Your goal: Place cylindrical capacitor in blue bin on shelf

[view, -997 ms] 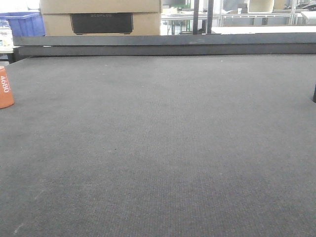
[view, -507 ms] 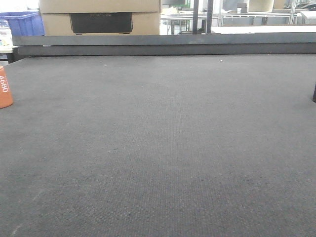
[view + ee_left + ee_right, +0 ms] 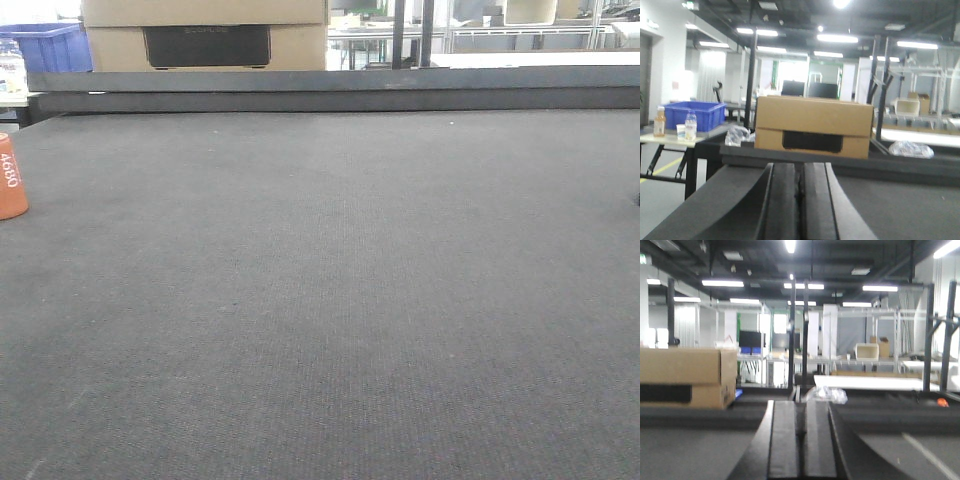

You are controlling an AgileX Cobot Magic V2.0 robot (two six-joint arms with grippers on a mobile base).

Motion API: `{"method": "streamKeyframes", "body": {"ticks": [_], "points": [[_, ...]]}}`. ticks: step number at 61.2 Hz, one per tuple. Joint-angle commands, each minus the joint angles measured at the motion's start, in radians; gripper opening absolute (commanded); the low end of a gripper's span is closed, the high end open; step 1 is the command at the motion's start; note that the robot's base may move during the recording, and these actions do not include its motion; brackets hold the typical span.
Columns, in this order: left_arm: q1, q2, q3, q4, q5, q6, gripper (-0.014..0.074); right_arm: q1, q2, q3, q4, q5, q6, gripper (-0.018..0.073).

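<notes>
At far-left edge of dark grey felt tabletop (image 3: 330,300): small orange cylindrical capacitor (image 3: 11,178), upright, axis vertical; judged nearer left pincer (image 3: 800,169). Left pincer and right pincer (image 3: 801,409): fingers together, empty.

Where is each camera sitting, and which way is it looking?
Front view: low over the grey mat, looking across it; the orange capacitor stands at the far left edge; no robot parts show.
Left wrist view: on the left arm, looking level along the left fingers, pressed together, toward the cardboard box.
Right wrist view: on the right arm, looking along the right fingers, also together, toward distant shelves.
Shared: all three see the cardboard box.
</notes>
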Motion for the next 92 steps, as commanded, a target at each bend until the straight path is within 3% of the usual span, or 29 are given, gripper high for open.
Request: {"method": "streamKeyframes", "body": {"ticks": [1,5,12,17,22,32,51,66,81,92], "points": [[0.003,0.094,-0.124,0.022,0.157,-0.005,-0.0109,0.002,0.073,-0.121,0.005,0.079,0.002,-0.0162],[0.003,0.153,-0.181,0.022,0.186,-0.005,-0.0079,0.002,0.139,-0.176,0.005,0.096,0.002,-0.0155],[0.003,0.263,-0.260,0.024,0.189,-0.005,0.0072,0.002,0.260,-0.248,0.005,0.118,0.002,-0.0039],[0.003,0.326,-0.282,0.026,0.192,-0.005,0.0237,0.002,0.337,-0.285,0.005,0.168,0.002,0.0099],[0.000,0.383,-0.294,0.026,0.192,-0.005,0.0405,0.002,0.413,-0.297,0.005,0.172,0.002,0.0298],[-0.036,0.430,-0.292,0.026,0.169,-0.005,0.0552,0.002,0.540,-0.297,0.005,0.162,0.002,0.0571],[-0.105,0.450,-0.292,0.026,0.164,-0.005,0.0582,0.002,0.841,-0.264,-0.014,0.108,0.002,0.0548],[-0.109,0.450,-0.292,0.026,0.164,-0.005,0.0582,0.002,1.133,-0.128,-0.014,-0.411,0.002,0.0548],[-0.109,0.450,-0.292,0.026,0.164,-0.005,0.0582,-0.014,1.494,-0.123,0.012,-0.894,0.002,0.0548],[-0.109,0.450,-0.292,0.026,0.164,-0.005,0.0582,-0.029,1.683,-0.132,0.035,-1.127,0.002,0.0548]]}}
